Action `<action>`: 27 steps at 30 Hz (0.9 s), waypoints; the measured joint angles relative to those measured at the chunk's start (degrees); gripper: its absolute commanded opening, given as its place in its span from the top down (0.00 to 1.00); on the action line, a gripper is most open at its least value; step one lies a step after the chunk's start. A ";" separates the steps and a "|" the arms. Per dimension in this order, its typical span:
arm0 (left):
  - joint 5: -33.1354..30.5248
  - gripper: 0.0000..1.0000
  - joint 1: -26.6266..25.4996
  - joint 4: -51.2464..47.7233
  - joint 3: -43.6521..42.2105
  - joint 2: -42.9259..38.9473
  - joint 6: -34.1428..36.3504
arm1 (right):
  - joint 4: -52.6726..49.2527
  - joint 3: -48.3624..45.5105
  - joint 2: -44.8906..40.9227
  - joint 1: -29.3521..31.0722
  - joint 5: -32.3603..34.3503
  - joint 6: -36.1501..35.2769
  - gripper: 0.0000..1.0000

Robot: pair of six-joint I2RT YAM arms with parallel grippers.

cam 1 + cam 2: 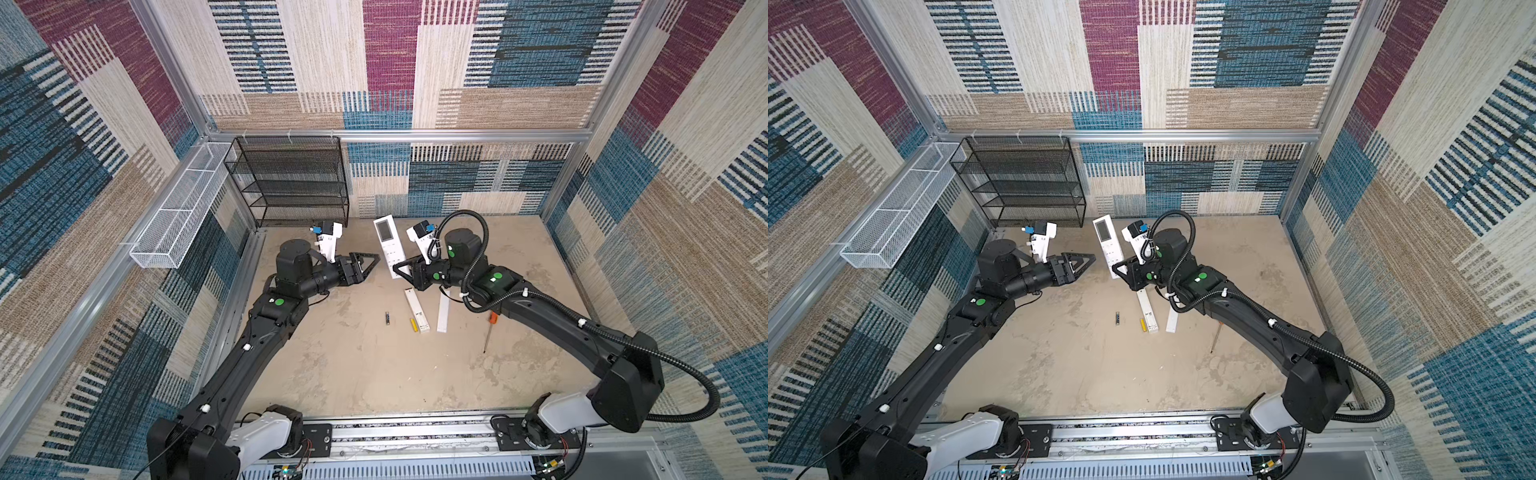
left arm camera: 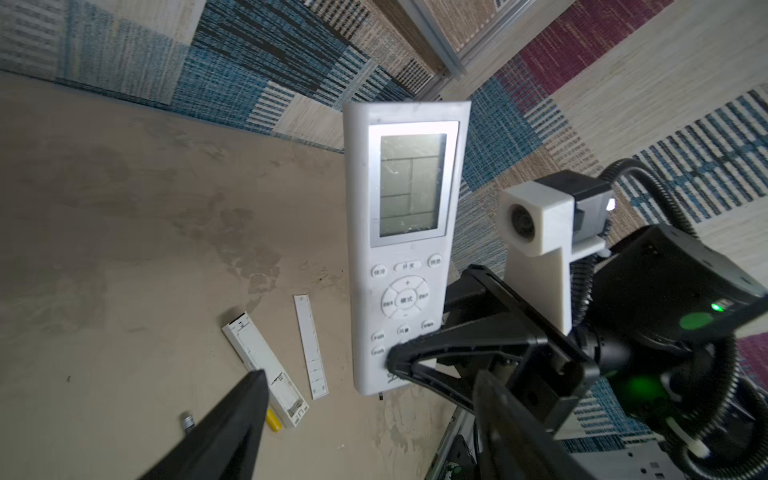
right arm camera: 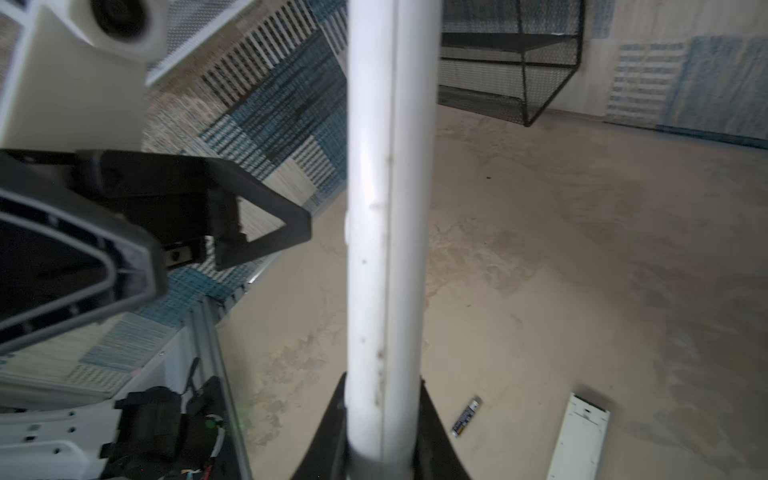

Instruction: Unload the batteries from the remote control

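My right gripper (image 1: 404, 271) is shut on the lower end of the white remote control (image 1: 387, 244), held above the table with its screen and buttons facing my left wrist camera; the wrist view shows the remote control (image 3: 390, 208) edge-on between the fingers. My left gripper (image 1: 372, 266) stands open just left of it, touching nothing; in its wrist view the remote control (image 2: 405, 249) fills the middle. Two batteries lie on the table: a dark one (image 1: 387, 318) and a yellow one (image 1: 413, 324), the yellow one beside a slim white casing (image 1: 417, 309) with an open compartment.
A flat white cover strip (image 1: 444, 309) lies right of the casing. An orange-handled screwdriver (image 1: 488, 334) lies partly under my right arm. A black mesh shelf (image 1: 291, 183) stands at the back left, and a white wire basket (image 1: 174, 220) hangs on the left wall.
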 measured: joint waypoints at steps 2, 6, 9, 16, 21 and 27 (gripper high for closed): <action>-2.49 0.23 0.09 -3.30 0.24 -0.81 -0.09 | -2.10 0.15 0.57 3.13 7.72 -3.89 0.92; -6.16 0.24 0.11 -8.79 1.90 -0.79 -1.18 | -4.13 0.11 2.29 9.51 21.20 -11.85 0.93; -7.19 0.25 0.11 -10.99 2.47 -0.35 -4.02 | -4.13 -0.28 4.52 13.55 30.47 -17.97 0.93; -9.22 0.25 0.11 -12.04 0.83 0.48 -9.27 | -3.56 -2.97 8.98 19.87 45.11 -29.27 0.94; -10.03 0.33 0.63 -12.02 -1.66 1.99 -12.92 | 0.33 -4.98 9.16 22.23 50.03 -34.23 0.93; -8.68 0.42 0.96 -10.88 -2.67 4.79 -16.46 | 4.15 -7.43 8.13 23.28 53.00 -38.47 0.91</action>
